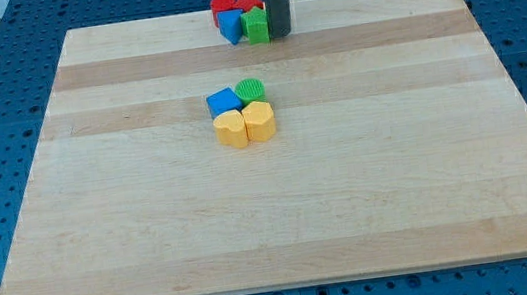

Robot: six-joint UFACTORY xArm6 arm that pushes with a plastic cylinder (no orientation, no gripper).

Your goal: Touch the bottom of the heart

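Observation:
Two yellow blocks lie side by side near the board's middle. The left one [231, 129] looks heart-shaped and the right one [259, 122] is a rounded polygon. A blue cube [224, 101] and a green round block [250, 90] touch them from the view's top. My tip [281, 35] is at the board's top edge, far above this cluster. It stands right beside a green block [256, 25], on that block's right.
The top cluster also holds a blue block [232, 27] and two red blocks [223, 6] [249, 3], one a cylinder and one a star. The wooden board [397, 171] sits on a blue perforated table.

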